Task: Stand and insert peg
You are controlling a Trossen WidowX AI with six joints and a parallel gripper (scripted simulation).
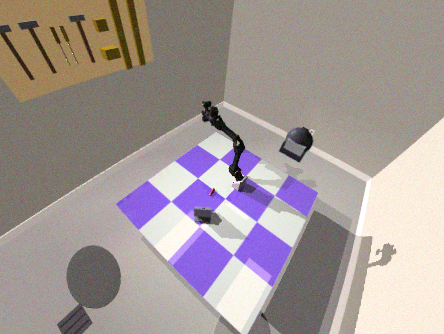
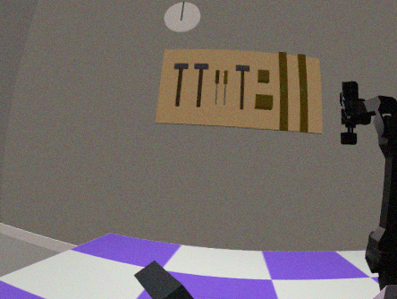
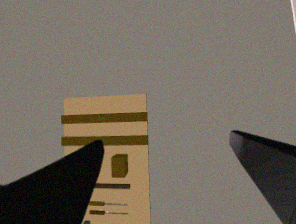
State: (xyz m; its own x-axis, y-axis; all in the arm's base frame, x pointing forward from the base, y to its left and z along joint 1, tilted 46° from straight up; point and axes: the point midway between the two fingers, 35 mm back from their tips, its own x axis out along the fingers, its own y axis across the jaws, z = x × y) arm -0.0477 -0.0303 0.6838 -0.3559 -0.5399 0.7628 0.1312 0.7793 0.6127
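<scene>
Top view, checkered tabletop [image 1: 202,270] [image 2: 223,261], grey walls [image 1: 320,60] [image 2: 201,188] [image 3: 200,60], tan tool board [image 1: 100,75] [image 2: 223,118] [image 3: 105,105]

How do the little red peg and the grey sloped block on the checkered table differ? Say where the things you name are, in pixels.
The peg [image 1: 212,191] is red, while the block [image 1: 203,215] [image 2: 160,279] is dark grey. The peg is small and slim; the block is bigger and chunkier. The peg lies on a purple square, whereas the block straddles purple and white ones. Both sit on the table, away from the robot's hand [image 1: 204,111] [image 2: 349,138] [image 3: 166,141].
</scene>
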